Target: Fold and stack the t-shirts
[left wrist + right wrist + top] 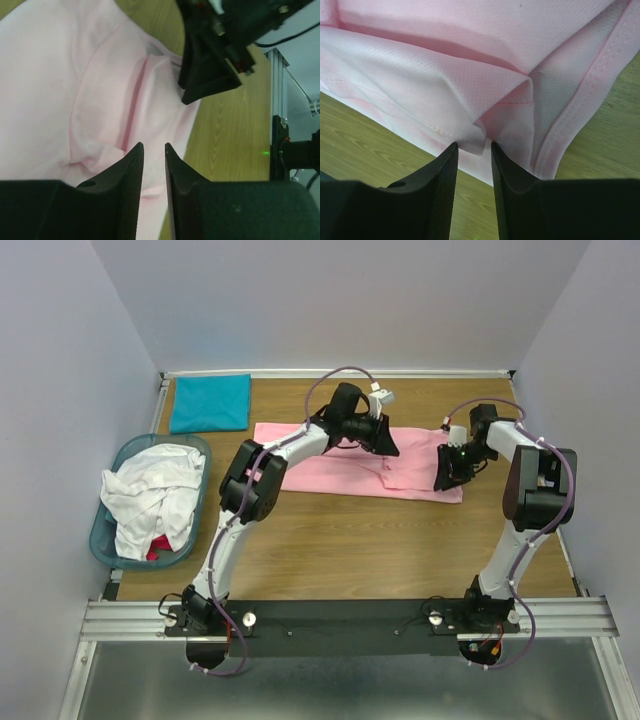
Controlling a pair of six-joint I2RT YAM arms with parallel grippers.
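Left claw (154, 147) and right claw (474, 146) hang narrowly spread over the half-folded pink t-shirt (350, 476). The teal t-shirt (210, 403) lies folded at eleven o'clock, and the white t-shirts (150, 485) lie unfolded at nine.

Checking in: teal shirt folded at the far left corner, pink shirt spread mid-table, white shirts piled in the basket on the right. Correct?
Not quite: the top view shows the basket holding the white shirts on the left, not the right. The teal shirt and pink shirt are as you say.

Bright, even overhead light, soft shadows in folds of the pink t-shirt (445, 80), weave sharp up close
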